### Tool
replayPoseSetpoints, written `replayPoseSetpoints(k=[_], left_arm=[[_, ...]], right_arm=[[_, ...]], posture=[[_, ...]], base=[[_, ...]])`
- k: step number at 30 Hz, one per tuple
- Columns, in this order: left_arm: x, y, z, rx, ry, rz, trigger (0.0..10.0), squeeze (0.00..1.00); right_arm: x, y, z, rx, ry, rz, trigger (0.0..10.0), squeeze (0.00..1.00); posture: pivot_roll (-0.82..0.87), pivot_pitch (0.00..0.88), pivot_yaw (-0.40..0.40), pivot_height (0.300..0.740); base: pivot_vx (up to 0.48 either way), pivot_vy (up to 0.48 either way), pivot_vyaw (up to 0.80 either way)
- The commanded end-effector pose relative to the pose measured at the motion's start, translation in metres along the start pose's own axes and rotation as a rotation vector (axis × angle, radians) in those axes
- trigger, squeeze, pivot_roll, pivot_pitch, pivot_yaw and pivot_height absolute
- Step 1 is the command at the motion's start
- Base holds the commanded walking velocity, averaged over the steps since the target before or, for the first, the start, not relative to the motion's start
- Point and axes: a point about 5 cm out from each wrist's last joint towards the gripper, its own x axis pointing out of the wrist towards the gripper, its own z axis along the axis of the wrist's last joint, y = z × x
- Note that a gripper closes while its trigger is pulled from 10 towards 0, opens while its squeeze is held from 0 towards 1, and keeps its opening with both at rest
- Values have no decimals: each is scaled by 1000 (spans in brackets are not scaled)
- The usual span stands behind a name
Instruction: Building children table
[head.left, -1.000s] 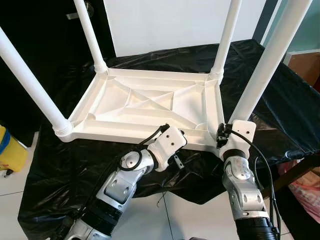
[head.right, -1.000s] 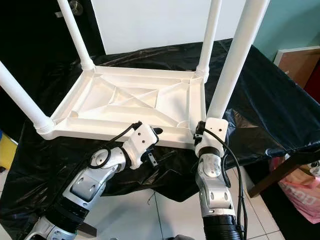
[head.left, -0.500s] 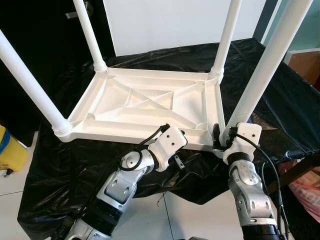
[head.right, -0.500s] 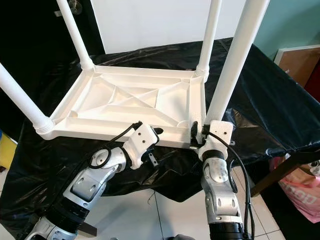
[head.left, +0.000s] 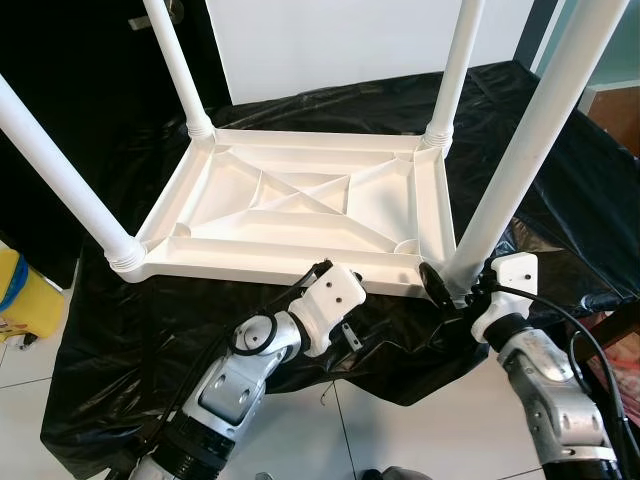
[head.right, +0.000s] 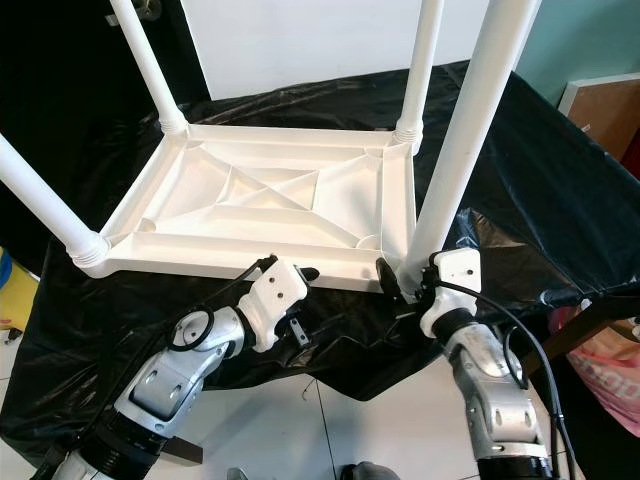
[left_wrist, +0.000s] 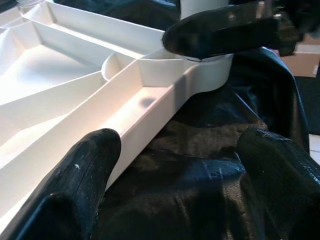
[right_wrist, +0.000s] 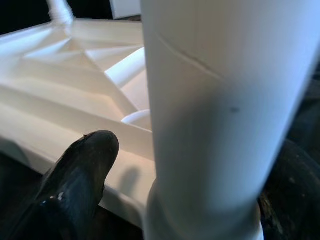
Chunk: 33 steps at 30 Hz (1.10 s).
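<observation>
White plastic leg (head.left: 510, 160) sits between right gripper (head.right: 400, 283) fingers, grip unclear. Left gripper (left_wrist: 175, 165) spread, empty. Side load could unseat leg from tabletop (head.left: 300, 200).

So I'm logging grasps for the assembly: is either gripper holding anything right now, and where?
The right gripper straddles the near right table leg at its base; contact cannot be told. The left gripper is open, holding nothing.
</observation>
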Motion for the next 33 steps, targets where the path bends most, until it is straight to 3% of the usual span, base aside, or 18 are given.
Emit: replayPoseSetpoints(k=[1,5,6,7,8,9,23,24,33], left_arm=[[1,-8,1,-11,-4,-66,10000,0],[4,-7,4,-7,-14,-73,10000,0],[5,-6,6,-4,-16,-74,10000,0],[6,-3,8,0,-24,-71,10000,0],[6,-3,8,0,-24,-71,10000,0],[6,0,12,-5,-44,-59,10000,0],[11,-1,17,-14,-74,-49,10000,0],[11,2,19,-11,-78,-49,10000,0],[14,5,19,2,-74,-58,10000,0]], right_arm=[[4,4,-3,2,10,61,10000,0],[12,2,-3,-11,10,88,10000,0],[15,1,-2,-17,9,104,4392,0],[19,1,-1,-26,6,123,3216,0],[19,1,-1,-26,6,123,3216,0],[23,2,0,-37,3,154,0,0],[12,-3,-15,-39,44,167,0,0],[11,-3,-16,-29,49,150,10000,0],[11,3,-22,-16,66,-30,10000,0]], posture=[[-148,113,22,740],[-142,100,12,740],[-142,100,12,740],[-140,86,6,740],[-140,86,6,740],[-137,73,1,740],[-147,49,-9,740],[-151,48,-5,740],[-168,61,1,740]], base=[[0,0,0],[0,0,0],[0,0,0],[0,0,0],[0,0,0],[0,0,0],[0,0,0],[0,0,0],[0,0,0]])
